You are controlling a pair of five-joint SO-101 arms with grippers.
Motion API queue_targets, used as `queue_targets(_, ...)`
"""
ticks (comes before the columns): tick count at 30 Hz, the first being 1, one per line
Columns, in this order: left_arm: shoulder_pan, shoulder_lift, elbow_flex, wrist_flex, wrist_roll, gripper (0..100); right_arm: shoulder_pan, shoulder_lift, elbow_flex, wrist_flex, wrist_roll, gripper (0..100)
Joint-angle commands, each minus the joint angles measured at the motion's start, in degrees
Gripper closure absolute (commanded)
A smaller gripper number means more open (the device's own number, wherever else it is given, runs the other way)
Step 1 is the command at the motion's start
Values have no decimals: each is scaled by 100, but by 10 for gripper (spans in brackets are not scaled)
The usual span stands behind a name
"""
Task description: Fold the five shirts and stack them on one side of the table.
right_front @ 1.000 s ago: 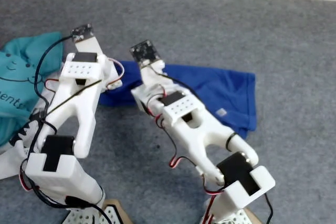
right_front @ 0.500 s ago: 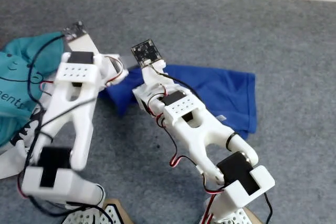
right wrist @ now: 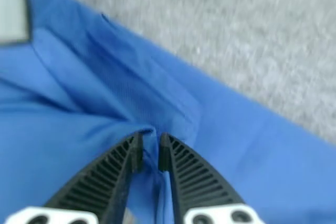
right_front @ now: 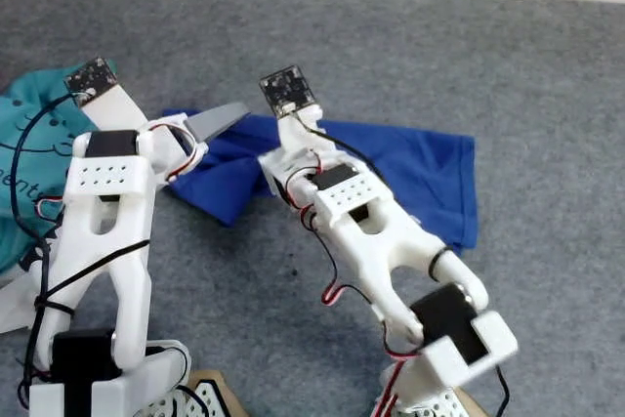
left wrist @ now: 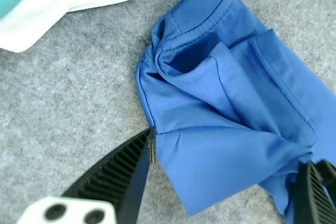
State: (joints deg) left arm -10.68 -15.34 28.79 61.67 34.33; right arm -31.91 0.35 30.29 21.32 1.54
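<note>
Lying across the middle of the grey table (right_front: 508, 65), the blue shirt (right_front: 410, 178) is bunched at the end nearer the teal shirt (right_front: 39, 144). The right gripper (right wrist: 150, 139) pinches what looks like a fold of it; the left gripper (left wrist: 228, 153) gapes wide over that bunched end.

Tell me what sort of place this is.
Probably a robotics workbench set up for clothes-folding practice: a grey felt-like table cover, the left arm and right arm standing side by side, and loose garments, a blue shirt and a teal shirt, lying on it.
</note>
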Motion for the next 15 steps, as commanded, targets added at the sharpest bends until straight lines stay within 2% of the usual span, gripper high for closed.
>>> queue_targets(1,-57,-259,75,-97,53,363,-145,-1015,259,514,-70,930)
queue_targets(6,-66,-295,409,-123,44,363,-576,-1798,1262,514,-70,885)
queue_targets(10,-180,-295,435,-123,53,363,-629,-1692,1270,514,-457,787)
queue_targets(15,-215,-295,426,-123,62,363,-629,-1103,848,400,-633,785)
